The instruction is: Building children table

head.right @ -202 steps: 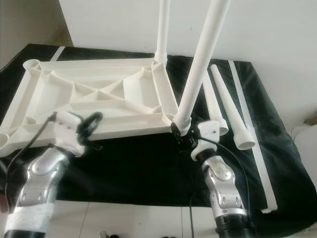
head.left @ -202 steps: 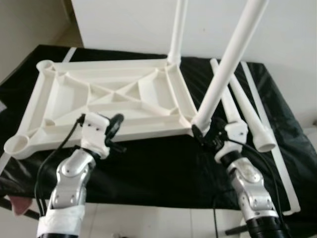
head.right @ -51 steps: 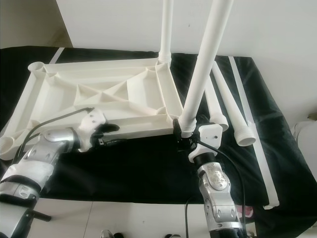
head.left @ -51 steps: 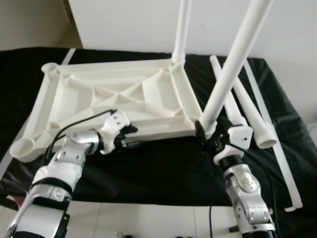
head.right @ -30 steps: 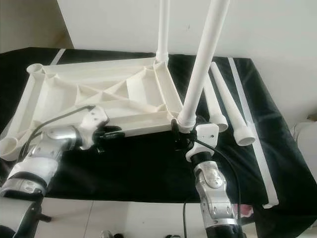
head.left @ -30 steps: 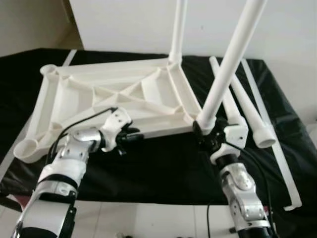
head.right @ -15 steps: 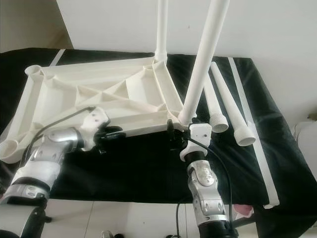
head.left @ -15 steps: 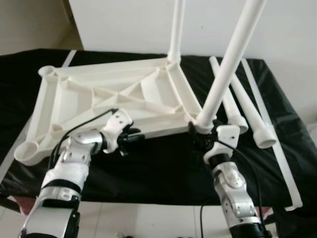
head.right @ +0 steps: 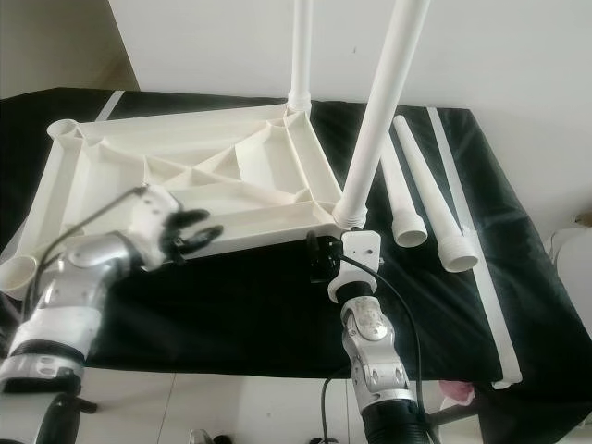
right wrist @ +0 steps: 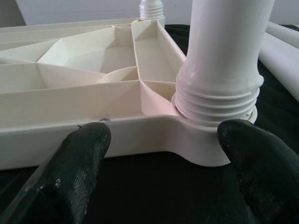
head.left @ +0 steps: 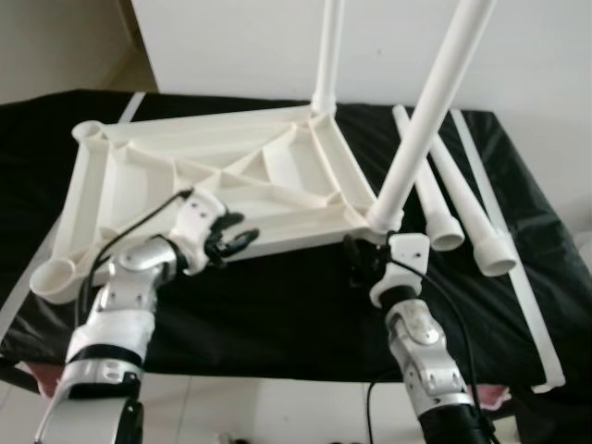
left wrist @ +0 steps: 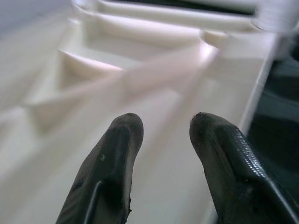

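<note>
I had the left pincer [head.left: 231, 242] spread open over the upturned tabletop [head.left: 139, 176] at left-centre, apparently not touching. The right pincer [right wrist: 159, 154] gaped empty before the near screwed-in leg [head.left: 430, 111], lower centre. I judged bracing the frame came first.

A black cloth [head.left: 296, 314] covers the work surface. Behind the cloth stands a white wall [head.left: 231, 46] — plain and bright. At the cloth's left far corner, beige flooring [head.left: 55, 46]; below its near edge — pale floor tiles [head.left: 277, 412].
</note>
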Tool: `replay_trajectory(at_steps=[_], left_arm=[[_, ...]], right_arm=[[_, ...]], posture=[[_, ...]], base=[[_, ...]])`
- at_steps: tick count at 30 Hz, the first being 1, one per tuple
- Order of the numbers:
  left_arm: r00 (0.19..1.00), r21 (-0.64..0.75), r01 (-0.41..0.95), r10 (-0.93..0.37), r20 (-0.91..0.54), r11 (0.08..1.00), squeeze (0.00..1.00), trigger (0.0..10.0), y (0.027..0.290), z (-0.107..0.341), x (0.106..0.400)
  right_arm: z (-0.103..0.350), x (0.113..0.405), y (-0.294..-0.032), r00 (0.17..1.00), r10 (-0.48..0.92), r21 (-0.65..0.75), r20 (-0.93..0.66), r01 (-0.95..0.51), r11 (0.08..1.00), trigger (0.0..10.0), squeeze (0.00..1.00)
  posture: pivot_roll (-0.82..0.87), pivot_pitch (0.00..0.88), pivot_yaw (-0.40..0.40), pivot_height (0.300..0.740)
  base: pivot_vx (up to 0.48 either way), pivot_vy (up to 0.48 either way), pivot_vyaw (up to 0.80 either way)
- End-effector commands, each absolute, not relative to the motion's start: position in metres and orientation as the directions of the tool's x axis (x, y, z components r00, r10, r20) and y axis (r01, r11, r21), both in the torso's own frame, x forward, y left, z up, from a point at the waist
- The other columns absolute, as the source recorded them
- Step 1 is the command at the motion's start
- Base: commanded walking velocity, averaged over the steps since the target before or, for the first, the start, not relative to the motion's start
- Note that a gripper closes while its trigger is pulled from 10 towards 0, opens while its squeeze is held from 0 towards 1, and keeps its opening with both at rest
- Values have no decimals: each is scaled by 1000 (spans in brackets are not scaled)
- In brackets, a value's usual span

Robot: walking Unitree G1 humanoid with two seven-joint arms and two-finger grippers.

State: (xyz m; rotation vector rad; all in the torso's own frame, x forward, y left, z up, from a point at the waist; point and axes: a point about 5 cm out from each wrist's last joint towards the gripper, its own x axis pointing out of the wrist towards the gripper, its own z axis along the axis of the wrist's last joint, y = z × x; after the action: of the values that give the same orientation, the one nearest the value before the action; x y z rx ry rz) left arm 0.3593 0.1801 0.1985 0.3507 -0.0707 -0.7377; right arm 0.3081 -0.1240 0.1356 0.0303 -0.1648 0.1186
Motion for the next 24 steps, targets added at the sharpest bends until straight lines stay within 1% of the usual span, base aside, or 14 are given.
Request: replay_trajectory(at_steps=[1,2,3,5,7,9,11,13,14,15,17,18,21,24], left_arm=[[837,331,512,-547,15,793,0,10000,195,209,364],[857,339,477,-514,24,811,0,10000,206,215,365],[857,339,477,-514,24,811,0,10000,206,215,365],[920,378,366,-393,-6,850,0,10000,234,219,370],[935,393,335,-353,-29,856,0,10000,242,218,371],[935,393,335,-353,-29,856,0,10000,242,218,371],[969,447,245,-232,-84,860,0,10000,261,214,373],[969,447,245,-232,-84,860,0,10000,261,214,373],[978,467,207,-181,-101,860,0,10000,268,213,373],[978,467,207,-181,-101,860,0,10000,268,213,373],[987,536,139,-75,-140,833,0,10000,283,209,373],[987,536,139,-75,-140,833,0,10000,283,209,373],[986,652,108,5,-169,750,0,10000,289,204,374],[986,687,101,22,-167,719,0,10000,288,203,376]], right_arm=[[130,309,-124,985,105,28,139,-110,993,10000,0],[130,311,-121,986,103,32,132,-109,994,10000,0],[130,311,-121,986,103,32,132,-109,994,10000,0],[127,317,-116,990,90,48,110,-96,994,10000,0],[126,318,-115,991,87,50,105,-93,994,10000,0],[126,318,-115,991,87,50,105,-93,994,10000,0],[124,321,-113,993,76,48,88,-81,996,10000,0],[124,321,-113,993,76,48,88,-81,996,10000,0],[123,322,-112,994,71,46,83,-75,996,10000,0],[123,322,-112,994,71,46,83,-75,996,10000,0],[124,323,-112,994,68,43,82,-72,996,10000,0],[124,323,-112,994,68,43,82,-72,996,10000,0],[125,324,-113,994,66,44,88,-70,997,10000,0],[125,324,-113,994,65,44,88,-69,997,10000,0]], posture=[[-55,139,15,740],[-53,141,17,740],[-53,141,17,740],[-48,141,17,740],[-46,142,16,740],[-46,142,16,740],[-42,141,14,740],[-42,141,14,740],[-40,141,14,740],[-40,141,14,740],[-39,141,13,740],[-39,141,13,740],[-40,147,12,740],[-41,148,11,740]], base=[[0,0,0],[0,0,0],[0,0,0],[0,0,0],[0,0,0],[0,0,0],[0,0,0],[0,0,0],[0,0,0],[0,0,0],[0,0,0],[0,0,0],[0,0,0],[0,0,0]])
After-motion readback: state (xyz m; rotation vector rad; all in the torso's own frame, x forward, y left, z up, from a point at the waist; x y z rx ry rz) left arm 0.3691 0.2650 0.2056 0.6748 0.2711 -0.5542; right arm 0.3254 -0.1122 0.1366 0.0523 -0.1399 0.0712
